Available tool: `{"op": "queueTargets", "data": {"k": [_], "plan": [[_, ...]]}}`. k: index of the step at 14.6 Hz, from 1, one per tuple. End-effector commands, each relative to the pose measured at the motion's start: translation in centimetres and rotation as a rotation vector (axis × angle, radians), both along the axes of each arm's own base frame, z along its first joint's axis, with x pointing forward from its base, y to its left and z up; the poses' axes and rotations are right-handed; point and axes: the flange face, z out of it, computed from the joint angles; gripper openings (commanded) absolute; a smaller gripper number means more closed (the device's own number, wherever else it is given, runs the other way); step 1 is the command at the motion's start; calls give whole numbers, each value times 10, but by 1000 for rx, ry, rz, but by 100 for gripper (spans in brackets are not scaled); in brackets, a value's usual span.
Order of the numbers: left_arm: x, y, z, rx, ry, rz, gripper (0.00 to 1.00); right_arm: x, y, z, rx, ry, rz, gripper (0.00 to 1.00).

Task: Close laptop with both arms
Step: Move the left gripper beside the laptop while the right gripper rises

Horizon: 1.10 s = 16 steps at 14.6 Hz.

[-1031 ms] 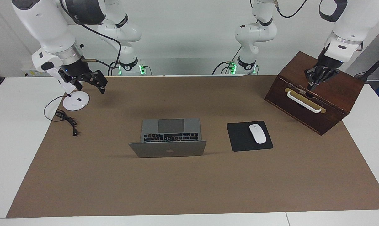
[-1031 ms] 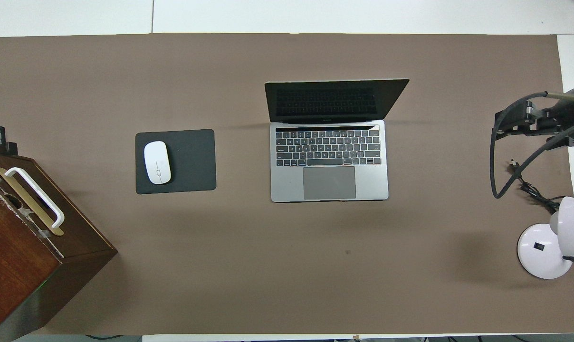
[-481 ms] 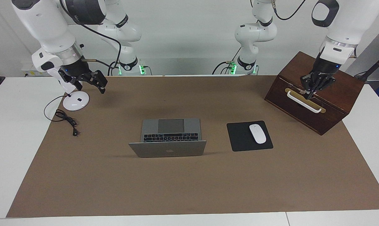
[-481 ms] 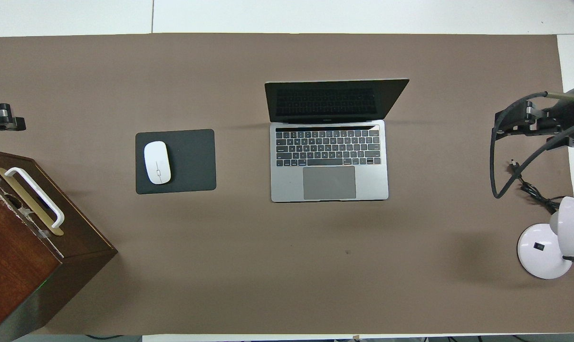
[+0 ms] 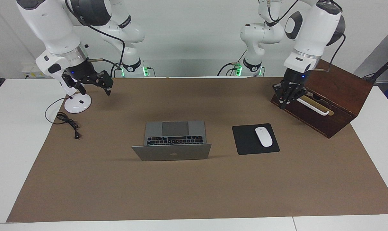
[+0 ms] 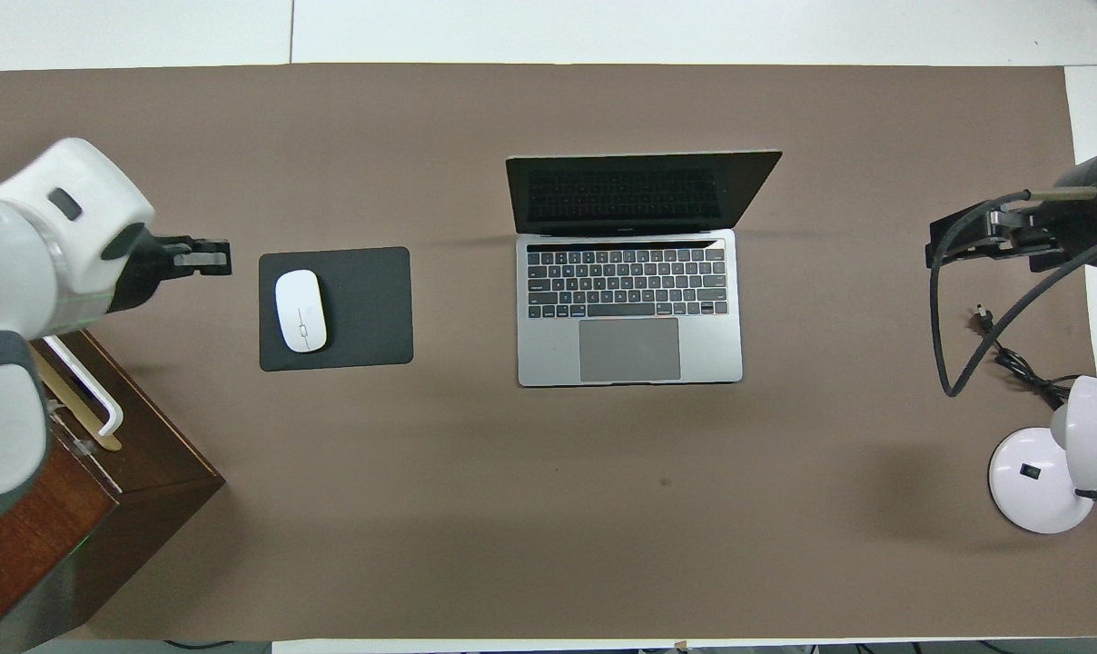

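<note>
Silver-grey aluminium laptop (image 5: 172,141) is standing open and untouched while the shut, empty left gripper (image 5: 285,101) and wide-open right gripper (image 5: 96,86) are approaching; next, reaching its lid.

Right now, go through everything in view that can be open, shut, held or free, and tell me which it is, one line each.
Thin silver-grey aluminium laptop: lid open, untouched.
Left gripper: fingers shut, empty, near the mouse pad.
Right gripper: fingers open, empty, near the lamp base.
White mouse: resting on the black square mouse pad, free.
Dark wooden box with white handle: closed.
White desk lamp: standing, black cord unplugged.
</note>
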Motion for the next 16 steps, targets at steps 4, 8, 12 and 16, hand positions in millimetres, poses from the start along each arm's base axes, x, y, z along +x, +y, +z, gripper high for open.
{"op": "queueTargets", "data": {"k": [4,8,12,16], "plan": [[-73,-56,-43,-50,-135,-112,0,1,12,-6,12,-18,66,100],[-100,-96,-80,-80,-232,-202,0,22,17,-25,8,-36,79,100],[-114,-137,-129,-91,-268,-284,0,42,26,-39,9,-41,96,100],[-124,-165,-175,-109,-323,-333,0,70,50,-49,17,-77,132,100]]}}
